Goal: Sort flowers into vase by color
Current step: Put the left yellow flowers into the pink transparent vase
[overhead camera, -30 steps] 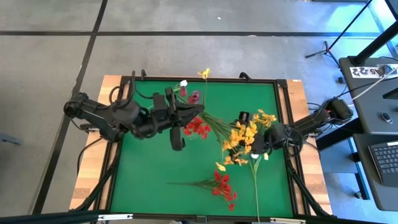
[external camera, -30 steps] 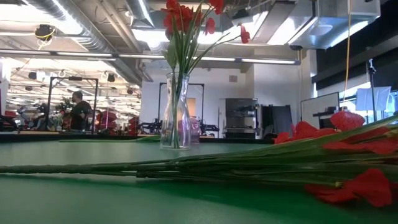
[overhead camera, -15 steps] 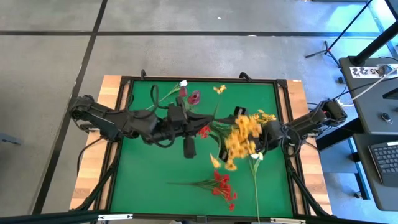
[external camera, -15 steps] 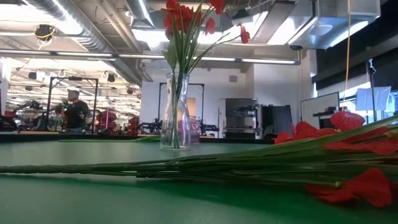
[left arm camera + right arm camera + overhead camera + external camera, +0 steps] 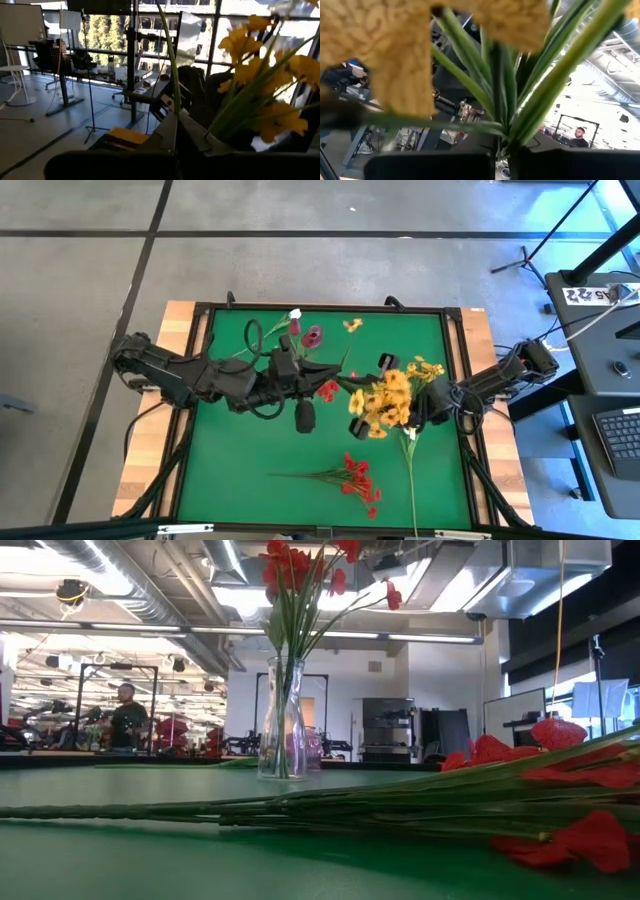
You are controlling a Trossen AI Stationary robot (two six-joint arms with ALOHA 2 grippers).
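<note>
Right gripper (image 5: 418, 412) jaws clamp the yellow spray (image 5: 380, 402); left gripper (image 5: 335, 376) jaws closed on its stems. Opposing pulls could snap them.

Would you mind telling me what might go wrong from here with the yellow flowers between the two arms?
1. The yellow flowers hang between the left gripper and the right gripper; pulling apart could strain or drop the stems.
2. The spray is bushy, so it could brush the red flowers close beside it.
3. The white flower lies just below and could get dragged.
</note>
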